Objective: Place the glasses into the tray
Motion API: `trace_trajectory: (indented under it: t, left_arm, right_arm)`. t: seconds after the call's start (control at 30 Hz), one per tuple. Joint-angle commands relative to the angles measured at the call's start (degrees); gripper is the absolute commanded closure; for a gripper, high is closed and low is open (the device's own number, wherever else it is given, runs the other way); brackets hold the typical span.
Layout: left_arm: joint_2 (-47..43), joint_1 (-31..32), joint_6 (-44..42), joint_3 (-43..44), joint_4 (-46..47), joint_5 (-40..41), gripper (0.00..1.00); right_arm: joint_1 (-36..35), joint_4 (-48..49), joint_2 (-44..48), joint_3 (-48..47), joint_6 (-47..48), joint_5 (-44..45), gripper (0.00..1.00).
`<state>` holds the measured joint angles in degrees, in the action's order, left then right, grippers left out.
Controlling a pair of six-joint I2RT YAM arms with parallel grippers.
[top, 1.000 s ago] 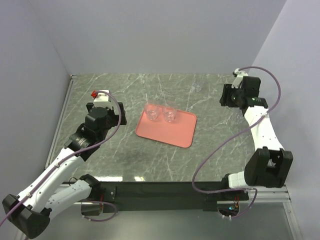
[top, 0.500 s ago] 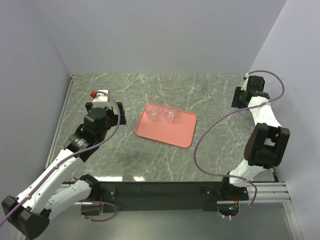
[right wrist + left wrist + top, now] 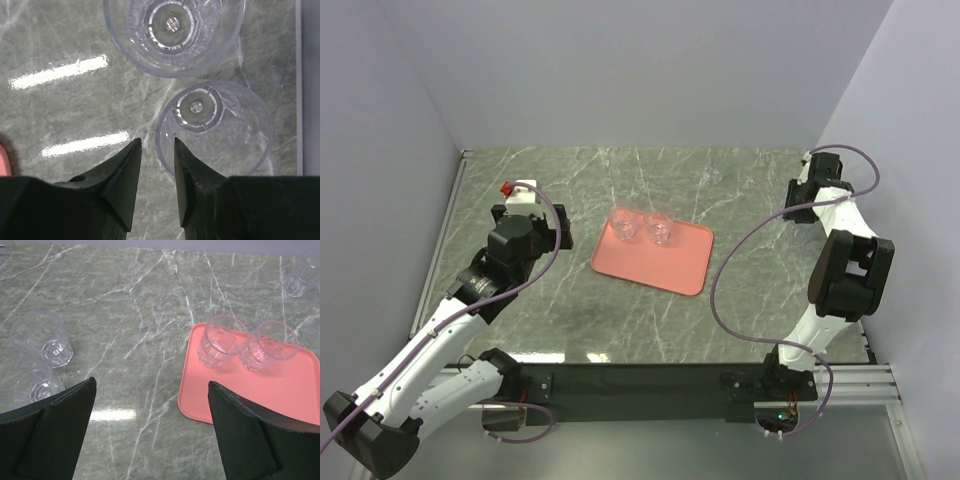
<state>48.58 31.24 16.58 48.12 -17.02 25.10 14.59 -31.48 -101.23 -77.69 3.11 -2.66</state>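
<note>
**A:** Right hand (image 3: pixel 157 145) is hovering over the near glass (image 3: pixel 215 127) with its fingers partly open, pinching nothing. Anyone else seeing trouble coming?

**B:** Yep. If it's dropping like that, a finger is landing on the rim and tipping the glass, or shoving it toward the desk (image 3: pixel 75 110) edge just beside it. The far glass (image 3: pixel 175 30) is sitting close too, so spreading wide is risking a knock there. Can't really tell how high the hand is hanging, though.

**A:** Left hand (image 3: pixel 151 382) is spread wide and empty, facing the tray (image 3: pixel 285 395), which is holding two upright glasses (image 3: pixel 222 340) along its far edge. Two loose glasses (image 3: pixel 42 337) are sitting nearly touching on the desk, off to the left.

**B:** Clear, slick stuff. Grabbing one is probably nudging the other.
</note>
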Motion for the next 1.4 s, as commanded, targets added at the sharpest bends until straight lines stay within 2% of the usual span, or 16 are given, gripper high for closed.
trace_trajectory:
  t: [0.0, 0.13, 0.17, 0.27, 0.37, 0.43, 0.53, 0.77, 1.0, 1.37]
  left_arm:
    - [-0.68, -0.22, -1.02, -0.04, 1.99, -0.93, 0.01]
    - [-0.68, -0.13, -1.02, -0.04, 2.07, -1.02, 0.01]
    - [-0.76, -0.22, -1.02, -0.13, 2.07, -1.11, 0.01]
    - [-0.85, -0.13, -1.02, -0.13, 2.16, -1.02, 0.01]
    - [-1.03, -0.13, -1.02, -0.30, 2.25, -1.02, 0.01]
    - [-1.12, -0.13, -1.02, -0.30, 2.25, -1.02, 0.01]
    - [-1.20, -0.13, -1.02, -0.22, 2.25, -1.02, 0.01]
    - [-1.38, -0.22, -1.02, -0.31, 2.34, -1.02, 0.01]
    - [-1.56, -0.13, -1.02, -0.48, 2.34, -0.93, 0.01]
    - [-1.56, -0.22, -1.02, -0.48, 2.34, -0.93, 0.01]
  right_arm:
    - [0.35, -0.77, -1.07, -2.82, 1.02, 1.25, 0.61]
    - [0.44, -0.95, -2.04, -2.82, 1.28, 1.51, 0.64]
    - [0.35, -1.03, -2.04, -2.82, 1.54, 1.43, 0.72]
    - [0.35, -1.12, -1.95, -2.64, 2.07, 1.16, 0.87]
    - [0.35, -0.60, -0.46, -1.50, 2.68, 0.90, 0.96]
    - [0.35, 0.02, 1.38, 0.08, 3.30, 0.46, 0.99]
    - [0.35, 0.20, 4.45, 2.10, 4.61, -0.85, 1.00]
    - [0.26, -1.82, 13.06, 5.88, 10.33, -14.54, 1.00]
    - [-1.14, -4.90, 16.32, 6.85, 13.40, -25.88, 1.00]
    - [-8.61, -6.31, 19.67, 8.61, 16.66, -31.80, 1.00]
